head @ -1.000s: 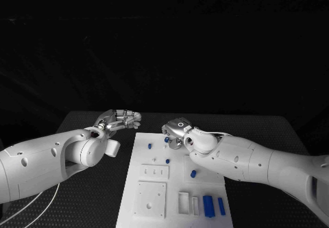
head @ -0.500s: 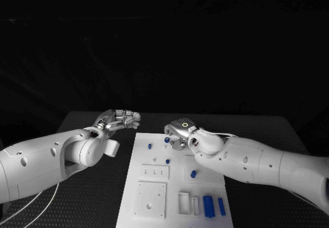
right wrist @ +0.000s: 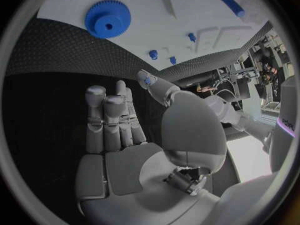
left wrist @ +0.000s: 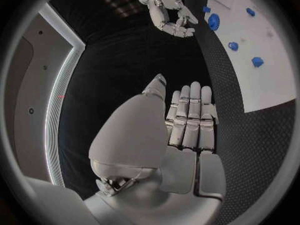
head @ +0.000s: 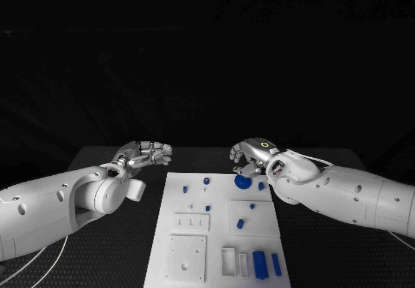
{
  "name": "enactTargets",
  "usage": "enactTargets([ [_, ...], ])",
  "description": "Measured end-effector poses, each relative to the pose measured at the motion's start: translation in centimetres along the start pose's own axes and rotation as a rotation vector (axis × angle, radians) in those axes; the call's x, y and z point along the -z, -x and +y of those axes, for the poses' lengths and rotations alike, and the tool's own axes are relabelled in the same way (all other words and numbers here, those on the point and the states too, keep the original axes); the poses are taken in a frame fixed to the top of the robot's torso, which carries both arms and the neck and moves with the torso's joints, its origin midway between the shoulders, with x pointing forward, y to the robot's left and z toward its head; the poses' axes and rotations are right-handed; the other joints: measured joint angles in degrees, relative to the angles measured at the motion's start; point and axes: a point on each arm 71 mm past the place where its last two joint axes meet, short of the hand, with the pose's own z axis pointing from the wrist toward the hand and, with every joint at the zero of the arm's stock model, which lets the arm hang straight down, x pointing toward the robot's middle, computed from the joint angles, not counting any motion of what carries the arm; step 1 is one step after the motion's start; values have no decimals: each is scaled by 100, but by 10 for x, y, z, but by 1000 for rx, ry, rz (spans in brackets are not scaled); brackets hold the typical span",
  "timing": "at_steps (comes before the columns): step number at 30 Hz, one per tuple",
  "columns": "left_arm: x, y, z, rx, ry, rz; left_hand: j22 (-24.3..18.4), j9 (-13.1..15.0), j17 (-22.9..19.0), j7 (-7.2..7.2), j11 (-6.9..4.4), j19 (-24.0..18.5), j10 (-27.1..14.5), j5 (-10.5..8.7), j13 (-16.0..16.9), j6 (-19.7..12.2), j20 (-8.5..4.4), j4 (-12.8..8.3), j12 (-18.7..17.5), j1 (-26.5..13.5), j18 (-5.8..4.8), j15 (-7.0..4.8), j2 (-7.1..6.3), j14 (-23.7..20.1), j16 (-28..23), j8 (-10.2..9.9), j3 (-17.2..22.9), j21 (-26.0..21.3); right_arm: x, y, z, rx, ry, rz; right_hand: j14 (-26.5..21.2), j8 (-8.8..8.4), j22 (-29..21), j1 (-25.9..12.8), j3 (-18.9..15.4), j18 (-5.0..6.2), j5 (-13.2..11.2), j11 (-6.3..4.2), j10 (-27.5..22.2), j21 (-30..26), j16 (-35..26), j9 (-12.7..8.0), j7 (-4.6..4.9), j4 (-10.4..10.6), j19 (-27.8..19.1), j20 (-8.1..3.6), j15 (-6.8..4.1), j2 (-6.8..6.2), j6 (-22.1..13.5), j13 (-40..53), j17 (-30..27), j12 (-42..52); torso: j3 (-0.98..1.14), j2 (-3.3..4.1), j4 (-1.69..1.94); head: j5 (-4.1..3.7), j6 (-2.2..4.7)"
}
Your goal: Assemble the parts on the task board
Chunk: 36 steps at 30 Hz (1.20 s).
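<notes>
The white task board [head: 223,195] lies in the middle of the black table. A blue gear [head: 243,180] lies flat near its far right corner, also seen in the right wrist view as the blue gear [right wrist: 107,21]. Small blue pegs [head: 206,180] stand scattered over the far half. My right hand [head: 253,155] hovers just behind and above the gear, holding nothing; its fingers [right wrist: 112,120] lie side by side. My left hand [head: 147,153] hangs off the board's far left corner over the table, with nothing in it. The left wrist view shows its fingers [left wrist: 190,120] straight and together.
The board's near half carries white raised blocks [head: 195,221] and a slotted plate [head: 189,255]. Two blue bars [head: 260,264] lie at its near right corner. Black mat [head: 129,252] runs along both sides of the board.
My right hand has moved right and back, off the board's far middle, and the blue gear now lies uncovered. The left hand has hardly moved.
</notes>
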Motion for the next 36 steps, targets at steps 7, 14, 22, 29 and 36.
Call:
enactTargets([
  [7,0,-1,0,0,-1,3,0,0,5,0,0,0,0,0,0,0,0,0,0,0,0,0,0,0,0,0,0,0,5,-2,-33,-38,-81,65,-48,-111,0,-118,-744,229,292,-225,271,39,94,-5,-143,-285,47,-66,-279,101,-175,2285,49,1946,29,3,-62,-4,12],
  [14,-1,-1,0,0,-1,4,-1,-5,5,0,0,0,0,0,0,0,0,0,0,0,0,0,0,0,0,0,0,0,1,-9,-39,-51,-93,139,-129,-238,0,-202,-830,228,417,-294,-913,413,576,-55,-140,-279,53,-138,-230,128,-240,5119,566,4981,42,9,-71,-15,-16],
  [22,-2,-2,0,0,-1,8,-1,-5,4,0,0,0,0,0,0,0,0,0,0,0,0,0,0,0,0,0,0,0,3,-25,-45,-47,-104,196,-129,-266,0,-243,-830,227,466,-284,-923,640,720,-54,-133,-279,61,-148,-229,169,-246,5544,837,5671,36,9,-55,-43,-53],
  [29,-2,-1,0,0,-1,7,-2,-4,9,0,0,0,0,0,0,0,0,0,0,0,0,0,0,0,0,0,0,0,6,-33,-43,-51,-96,224,-127,-266,0,-277,-830,219,533,-284,-923,711,753,-53,-133,-279,76,-161,-229,203,-247,5652,951,5853,22,4,-52,-34,-83],
  [36,-3,-2,0,0,-1,9,-2,-4,8,0,0,0,0,0,0,0,0,0,0,0,0,0,0,0,0,0,0,0,7,-41,-40,-52,-90,249,-127,-266,0,-299,-830,218,533,-284,-923,762,753,-39,-132,-279,76,-160,-229,225,-247,5669,991,5898,19,4,-58,-27,-98],
])
